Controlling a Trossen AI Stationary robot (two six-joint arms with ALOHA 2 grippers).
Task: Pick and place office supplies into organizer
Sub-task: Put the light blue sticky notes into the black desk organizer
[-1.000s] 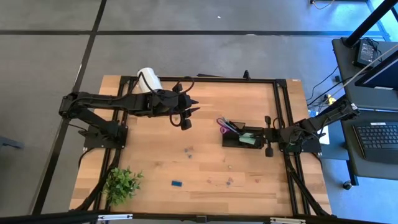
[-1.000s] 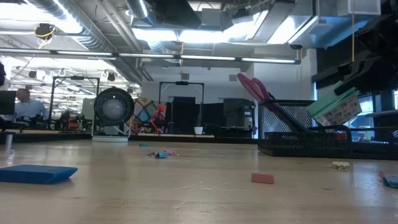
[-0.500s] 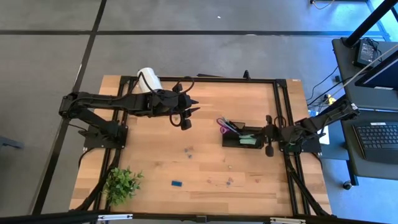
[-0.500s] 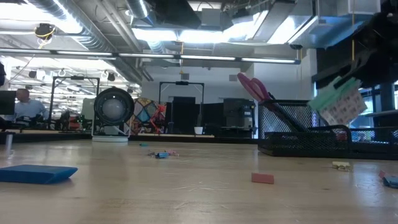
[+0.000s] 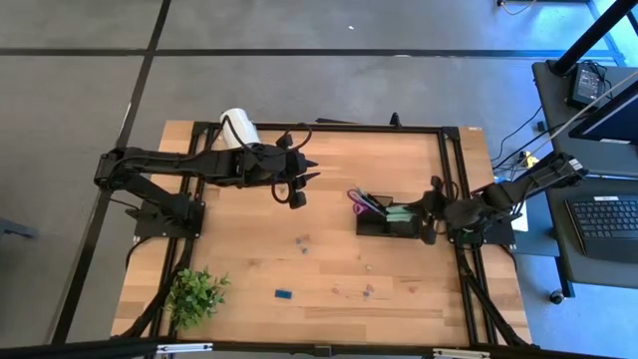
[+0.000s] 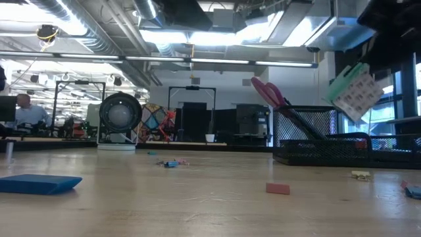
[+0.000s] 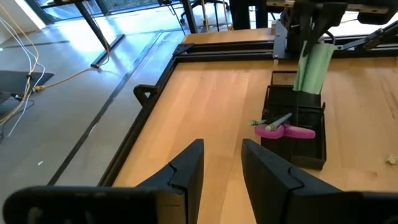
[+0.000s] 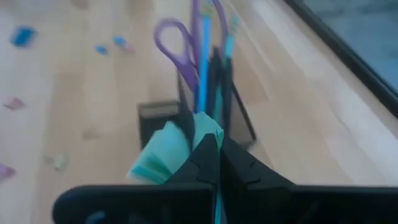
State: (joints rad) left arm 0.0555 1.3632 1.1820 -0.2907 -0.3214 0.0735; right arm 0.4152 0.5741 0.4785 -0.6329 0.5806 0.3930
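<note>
Right gripper clamped on green notepad, now raised above organizer at table's 3 o'clock | left gripper part-open, empty, unmoved

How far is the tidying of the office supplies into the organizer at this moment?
Done: the scissors and pens stand in the organizer. In hand: the right hand is shut on the green notepad, held above the organizer. Left: the blue block and small clips lie on the table. The left hand waits, holding nothing.

Bright overhead ceiling lights; right wrist view blurred throughout.
</note>
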